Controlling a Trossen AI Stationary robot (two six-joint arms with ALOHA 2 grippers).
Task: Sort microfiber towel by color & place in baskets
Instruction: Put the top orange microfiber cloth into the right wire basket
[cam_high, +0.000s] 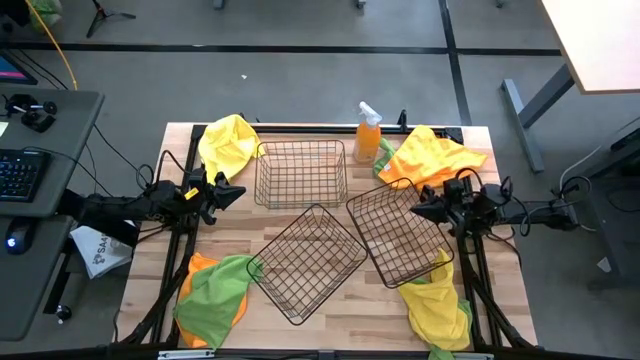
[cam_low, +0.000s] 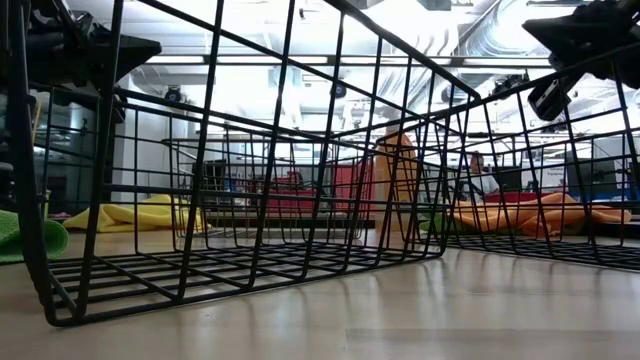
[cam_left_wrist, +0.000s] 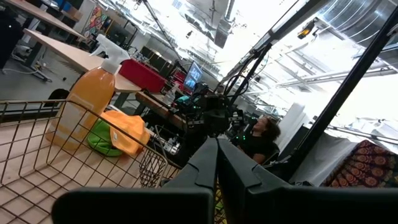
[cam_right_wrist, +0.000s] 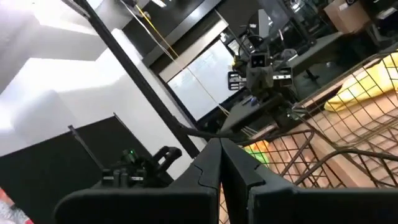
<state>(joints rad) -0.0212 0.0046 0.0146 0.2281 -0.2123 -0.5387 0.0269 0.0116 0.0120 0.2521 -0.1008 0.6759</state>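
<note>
1. Three wire baskets on wooden table (cam_high: 330, 330): rear basket (cam_high: 300, 173) square to table edge at centre-back; middle basket (cam_high: 306, 263) turned diamond-wise at centre-front; right basket (cam_high: 398, 236) angled, just beside middle one, corners nearly touching.
2. All three baskets w/o any towel inside.
3. Towels in four heaps at table corners: yellow towel (cam_high: 228, 145) back-left; orange-and-green heap (cam_high: 432, 155) back-right; green-over-orange heap (cam_high: 212, 296) front-left; yellow heap (cam_high: 438, 303) front-right.
4. Orange spray bottle (cam_high: 367, 133) upright at back, btwn rear basket and back-right heap.
5. Left gripper (cam_high: 226, 193) at left table side, pointing inward toward rear basket, fingers (cam_left_wrist: 202, 168) pressed together, nothing btwn them.
6. Right gripper (cam_high: 418, 209) over right basket's rim on right side, fingers (cam_right_wrist: 208, 163) closed tip to tip, holding nothing.
7. Person seated beyond table, seen in left wrist view.
</note>
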